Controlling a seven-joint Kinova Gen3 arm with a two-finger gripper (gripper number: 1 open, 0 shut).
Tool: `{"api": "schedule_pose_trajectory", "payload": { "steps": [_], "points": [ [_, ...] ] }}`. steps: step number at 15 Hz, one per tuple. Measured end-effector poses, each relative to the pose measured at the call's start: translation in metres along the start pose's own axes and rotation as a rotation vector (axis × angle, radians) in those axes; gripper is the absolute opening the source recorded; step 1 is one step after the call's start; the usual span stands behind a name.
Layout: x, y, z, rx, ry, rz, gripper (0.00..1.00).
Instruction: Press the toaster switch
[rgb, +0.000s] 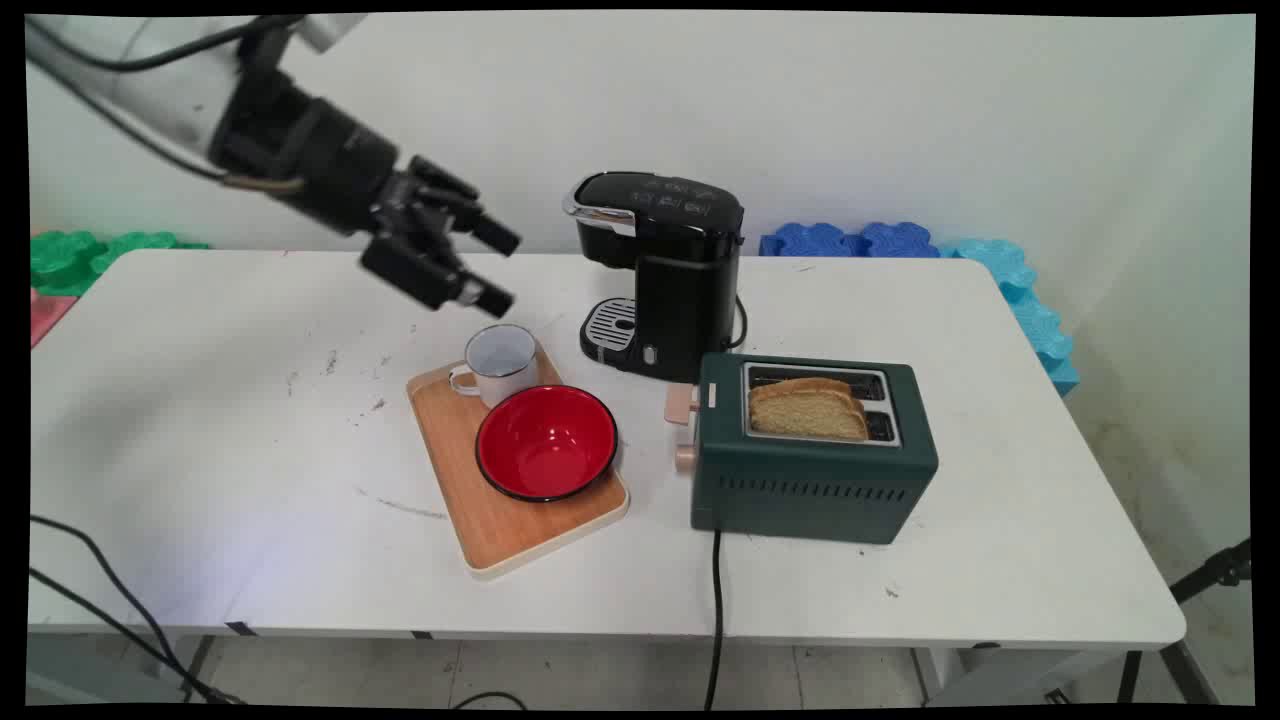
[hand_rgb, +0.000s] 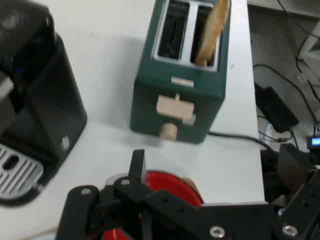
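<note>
White enamel mug (rgb: 500, 362) upright, empty, just below the open fingers (rgb: 494, 237), not touched, on the wooden tray's (rgb: 470, 500) far corner. Red bowl (rgb: 546, 441) touching beside it. Black coffee maker (rgb: 660, 270) to the right of the fingers.

White table (rgb: 200, 560) against pale wall (rgb: 900, 110) — green (rgb: 70, 255) and blue foam mats (rgb: 850, 240) behind, tiled floor (rgb: 600, 675).

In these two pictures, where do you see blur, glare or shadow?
Main view: the tool is slightly smeared; the table is shaded at its left; the red bowl shows soft highlights on its inner wall. Hand view: soft throughout, the coffee machine and the toaster blurred, the toaster's shadow falling beneath it.
</note>
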Motion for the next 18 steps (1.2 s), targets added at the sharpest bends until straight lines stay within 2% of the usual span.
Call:
{"api": "schedule_pose_trajectory", "payload": {
  "steps": [4,5,9,14,18],
  "points": [
    [-0.034,-0.001,-0.021,0.005,-0.011,-0.019,1.0],
    [-0.038,-0.002,-0.023,0.007,-0.01,-0.024,0.0],
    [-0.047,-0.009,-0.021,0.011,-0.007,-0.036,0.0],
    [-0.032,-0.025,0.012,0.014,-0.009,0.009,0.0],
    [-0.017,-0.034,0.046,-0.002,-0.012,0.062,0.0]
  ]
}}
